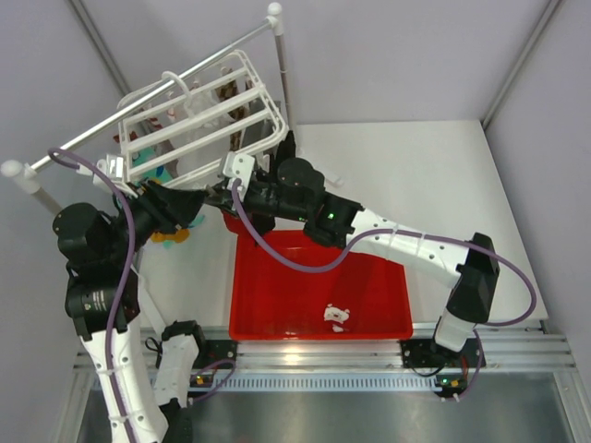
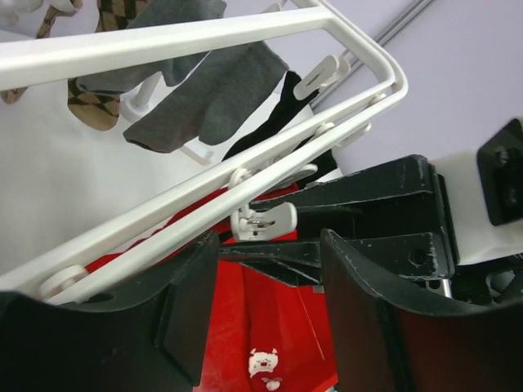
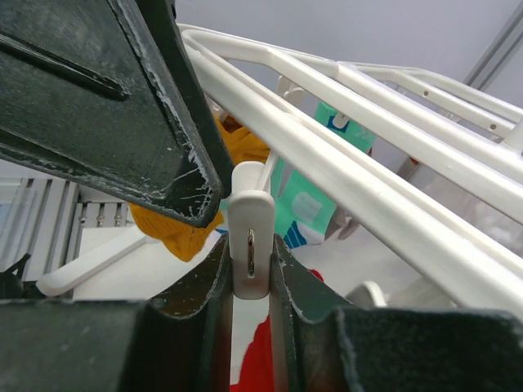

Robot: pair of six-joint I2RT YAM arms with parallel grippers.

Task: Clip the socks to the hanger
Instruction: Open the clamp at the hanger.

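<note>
The white slatted hanger (image 1: 199, 115) hangs tilted from the rail at the back left. Its bars cross the left wrist view (image 2: 204, 200) and the right wrist view (image 3: 343, 171). My right gripper (image 1: 217, 197) (image 3: 251, 257) is shut on a white clip (image 3: 251, 233) that dangles from the frame's near bar. My left gripper (image 1: 185, 205) (image 2: 265, 245) is open and empty just under that bar, facing the same clip (image 2: 263, 220). A black sock (image 2: 278, 122) hangs clipped on the hanger. I cannot make out the dark red socks.
A red bin (image 1: 277, 295) sits in front of the arms with a small white-and-red item (image 1: 337, 317) in it. A grey sock (image 2: 204, 90), a teal patterned sock (image 3: 327, 184) and an orange-yellow sock (image 3: 176, 233) hang on the frame. The metal rail (image 1: 157, 88) runs behind it.
</note>
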